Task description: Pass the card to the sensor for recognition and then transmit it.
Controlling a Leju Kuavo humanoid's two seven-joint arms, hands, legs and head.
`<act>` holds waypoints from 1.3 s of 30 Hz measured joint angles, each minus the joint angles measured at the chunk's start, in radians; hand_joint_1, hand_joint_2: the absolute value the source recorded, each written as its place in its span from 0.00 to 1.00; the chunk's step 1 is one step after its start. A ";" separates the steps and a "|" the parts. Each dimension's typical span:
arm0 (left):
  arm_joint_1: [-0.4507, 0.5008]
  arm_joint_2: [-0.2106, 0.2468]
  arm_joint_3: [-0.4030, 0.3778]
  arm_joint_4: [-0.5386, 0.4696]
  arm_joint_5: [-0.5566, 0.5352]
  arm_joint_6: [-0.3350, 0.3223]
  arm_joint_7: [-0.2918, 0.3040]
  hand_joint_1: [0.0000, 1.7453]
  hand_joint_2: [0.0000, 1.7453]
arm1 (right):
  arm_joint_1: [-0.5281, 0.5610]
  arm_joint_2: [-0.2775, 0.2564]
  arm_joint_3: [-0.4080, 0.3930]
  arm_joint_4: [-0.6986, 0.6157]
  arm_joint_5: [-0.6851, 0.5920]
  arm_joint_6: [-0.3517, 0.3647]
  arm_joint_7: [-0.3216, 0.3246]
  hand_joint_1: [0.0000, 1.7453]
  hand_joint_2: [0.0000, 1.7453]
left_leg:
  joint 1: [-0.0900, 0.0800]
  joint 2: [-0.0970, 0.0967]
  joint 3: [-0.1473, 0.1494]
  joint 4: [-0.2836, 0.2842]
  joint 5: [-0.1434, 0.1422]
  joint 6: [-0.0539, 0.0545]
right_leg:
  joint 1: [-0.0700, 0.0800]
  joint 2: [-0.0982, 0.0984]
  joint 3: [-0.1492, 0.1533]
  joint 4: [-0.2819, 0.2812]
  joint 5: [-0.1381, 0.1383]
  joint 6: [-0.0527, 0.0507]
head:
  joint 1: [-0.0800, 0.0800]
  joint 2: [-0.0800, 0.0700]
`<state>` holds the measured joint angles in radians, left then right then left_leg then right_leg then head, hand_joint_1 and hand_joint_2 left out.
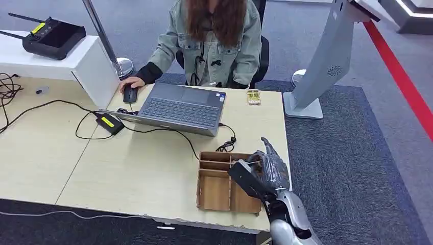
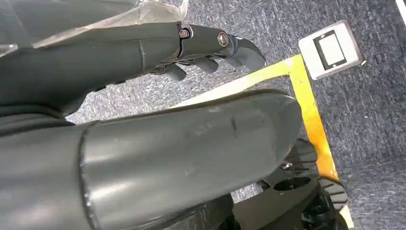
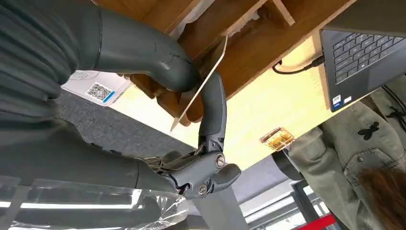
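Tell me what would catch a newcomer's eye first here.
The right hand stands out, poised over the wooden divided tray at the near right of the desk, pinching a thin card between thumb and a finger. Behind it, a person in a denim jacket works at an open laptop.

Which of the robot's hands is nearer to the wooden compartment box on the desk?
Right. The right hand is over the wooden box's right end, pinching a thin card between thumb and finger. The left hand hangs low over grey carpet with yellow tape, away from the desk.
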<state>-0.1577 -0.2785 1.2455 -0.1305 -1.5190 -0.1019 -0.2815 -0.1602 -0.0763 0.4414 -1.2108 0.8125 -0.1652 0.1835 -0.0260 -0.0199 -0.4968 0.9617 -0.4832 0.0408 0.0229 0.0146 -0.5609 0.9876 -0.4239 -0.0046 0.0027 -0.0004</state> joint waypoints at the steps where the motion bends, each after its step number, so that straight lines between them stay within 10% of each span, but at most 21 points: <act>1: 0.000 0.000 0.000 0.000 0.000 0.000 0.000 0.00 0.00 | 0.000 0.000 0.000 0.000 0.000 0.000 0.000 0.83 1.00 | 0.000 0.000 0.000 0.000 0.000 0.000 | 0.000 0.000 0.000 0.000 0.000 0.000 | 0.000 0.000; 14: 0.000 0.000 0.001 0.000 0.000 0.008 0.000 0.00 0.00 | 0.001 0.000 -0.002 -0.021 -0.039 0.005 -0.001 0.82 1.00 | 0.000 0.000 0.000 0.000 0.000 0.000 | 0.000 0.000 0.000 0.000 0.000 0.000 | 0.000 0.000; 25: 0.001 0.000 0.009 0.000 0.003 0.012 0.000 0.00 0.00 | -0.004 -0.022 -0.035 -0.320 -0.213 0.075 0.057 0.68 1.00 | 0.000 0.000 0.000 0.000 0.000 0.000 | 0.000 0.000 0.000 0.000 0.000 0.000 | 0.000 0.000; 39: -0.001 0.000 0.028 0.000 -0.004 0.011 0.003 0.00 0.00 | -0.105 -0.061 -0.069 -0.574 -0.290 0.076 0.081 0.86 1.00 | 0.000 0.000 0.000 0.000 0.000 0.000 | 0.000 0.000 0.000 0.000 0.000 0.000 | 0.001 0.000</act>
<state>-0.1584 -0.2785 1.2734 -0.1305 -1.5232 -0.0904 -0.2781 -0.2654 -0.1377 0.3719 -1.7853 0.5227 -0.0889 0.2640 -0.0262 -0.0196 -0.4971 0.9617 -0.4829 0.0408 0.0227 0.0149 -0.5605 0.9876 -0.4234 -0.0048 0.0034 -0.0004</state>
